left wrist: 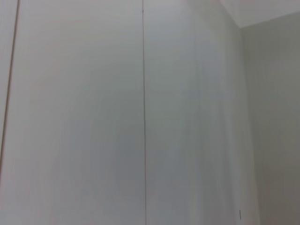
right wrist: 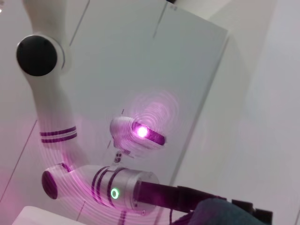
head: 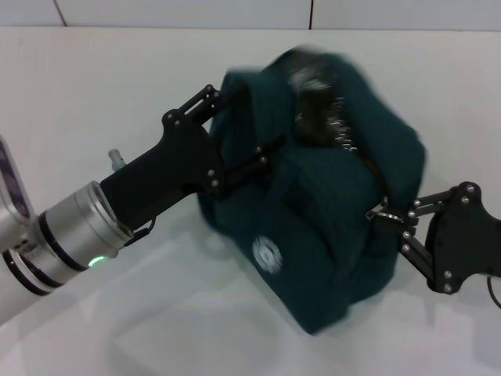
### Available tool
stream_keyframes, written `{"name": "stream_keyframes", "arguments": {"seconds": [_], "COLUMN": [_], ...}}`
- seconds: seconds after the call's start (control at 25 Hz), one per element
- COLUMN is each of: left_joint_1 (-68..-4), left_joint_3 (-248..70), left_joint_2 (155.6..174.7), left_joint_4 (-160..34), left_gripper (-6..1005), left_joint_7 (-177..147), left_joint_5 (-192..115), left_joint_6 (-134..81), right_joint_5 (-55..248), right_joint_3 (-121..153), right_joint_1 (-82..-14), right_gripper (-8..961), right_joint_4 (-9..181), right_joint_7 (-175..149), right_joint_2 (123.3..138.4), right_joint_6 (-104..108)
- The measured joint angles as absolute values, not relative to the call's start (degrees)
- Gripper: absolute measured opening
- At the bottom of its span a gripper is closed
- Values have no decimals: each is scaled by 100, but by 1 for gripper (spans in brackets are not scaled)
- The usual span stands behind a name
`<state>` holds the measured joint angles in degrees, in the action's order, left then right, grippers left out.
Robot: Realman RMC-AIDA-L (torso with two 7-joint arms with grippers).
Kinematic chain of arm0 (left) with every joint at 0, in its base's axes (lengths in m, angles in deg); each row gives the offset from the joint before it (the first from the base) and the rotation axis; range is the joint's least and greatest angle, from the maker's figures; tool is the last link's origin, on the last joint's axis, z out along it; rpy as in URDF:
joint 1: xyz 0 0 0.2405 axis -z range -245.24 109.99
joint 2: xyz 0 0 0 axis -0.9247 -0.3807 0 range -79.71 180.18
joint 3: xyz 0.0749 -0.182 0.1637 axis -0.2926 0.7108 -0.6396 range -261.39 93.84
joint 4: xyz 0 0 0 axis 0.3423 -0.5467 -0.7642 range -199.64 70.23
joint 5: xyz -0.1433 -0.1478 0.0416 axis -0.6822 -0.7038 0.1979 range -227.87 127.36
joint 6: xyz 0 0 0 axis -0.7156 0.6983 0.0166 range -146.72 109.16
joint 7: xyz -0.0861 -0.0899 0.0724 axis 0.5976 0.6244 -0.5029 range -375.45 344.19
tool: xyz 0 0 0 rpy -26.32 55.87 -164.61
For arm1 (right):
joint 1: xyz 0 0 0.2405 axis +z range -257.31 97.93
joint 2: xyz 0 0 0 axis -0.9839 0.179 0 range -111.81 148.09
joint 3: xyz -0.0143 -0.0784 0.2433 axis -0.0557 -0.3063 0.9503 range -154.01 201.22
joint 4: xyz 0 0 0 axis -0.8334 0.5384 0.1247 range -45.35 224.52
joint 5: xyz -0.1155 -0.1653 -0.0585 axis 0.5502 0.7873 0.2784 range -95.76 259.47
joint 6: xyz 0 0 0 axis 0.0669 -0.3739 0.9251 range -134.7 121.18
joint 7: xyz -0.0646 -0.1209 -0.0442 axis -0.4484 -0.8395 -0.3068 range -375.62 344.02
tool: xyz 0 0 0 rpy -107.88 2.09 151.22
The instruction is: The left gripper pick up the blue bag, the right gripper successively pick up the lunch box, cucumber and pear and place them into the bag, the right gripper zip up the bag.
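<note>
**Head view: two grippers at a blue bag on a white table**

Head view shows the blue bag [head: 329,196] sitting tilted on the white table [head: 117,86], its round white logo [head: 268,254] facing the camera and its upper end smeared by blur. The left gripper [head: 235,133] reaches in from the robot's left, its black linked fingers [head: 205,97] spread along the bag's near side, one high by the upper edge and one lower across the fabric; whether they pinch anything cannot be told. Behind it runs the silver arm [head: 74,227] with black rings and a lit green light [head: 95,262].

On the robot's right, the right gripper [head: 395,219] meets the bag's end, its fingertips drawn together at the metal ring pull [head: 378,212] of the zipper, which runs up the top of the bag.

Left wrist view takes in only pale wall panels [left wrist: 140,117] with thin vertical seams. Right wrist view looks across at the left arm's silver cuff with its green ring light [right wrist: 114,193], a corner of dark teal fabric low in the picture, and the robot's white body with a glowing magenta lamp [right wrist: 142,131].
</note>
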<state>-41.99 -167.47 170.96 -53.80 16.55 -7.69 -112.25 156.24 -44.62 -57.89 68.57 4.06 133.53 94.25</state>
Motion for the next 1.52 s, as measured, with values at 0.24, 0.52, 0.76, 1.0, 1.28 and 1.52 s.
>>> {"name": "stream_keyframes", "arguments": {"seconds": [0.24,0.52,0.76,1.0,1.28,1.52], "left_joint_1": [-4013,-4013,-3897,-3849,-3641,-3622], "left_joint_3": [-16774,-16881,-16920,-17196,-17229,-17209], "left_joint_2": [17094,17096,17100,17100,17099,17054], "left_joint_4": [-5383,-5240,-5337,-5055,-5051,-5038], "left_gripper": [800,875,872,871,871,870], "left_joint_7": [2120,1947,1792,1657,1525,2016], "left_joint_5": [-730,-784,-986,-1192,-1577,-1957], "left_joint_6": [-10881,-10880,-10663,-10698,-10557,-10589], "right_joint_5": [15604,15410,15174,14623,14484,14482], "right_joint_3": [-4587,-4563,-4495,-4530,-4848,-5187], "right_joint_1": [-5668,-5816,-5853,-5899,-5717,-5604], "right_gripper": [7,7,8,8,8,8], "right_joint_4": [6879,6826,6855,7051,7629,7717], "right_joint_7": [186,-78,-99,-588,-1173,-1408], "right_joint_2": [13374,13370,13356,13369,13403,13429], "right_joint_6": [9425,9992,9689,9741,9713,9582]}}
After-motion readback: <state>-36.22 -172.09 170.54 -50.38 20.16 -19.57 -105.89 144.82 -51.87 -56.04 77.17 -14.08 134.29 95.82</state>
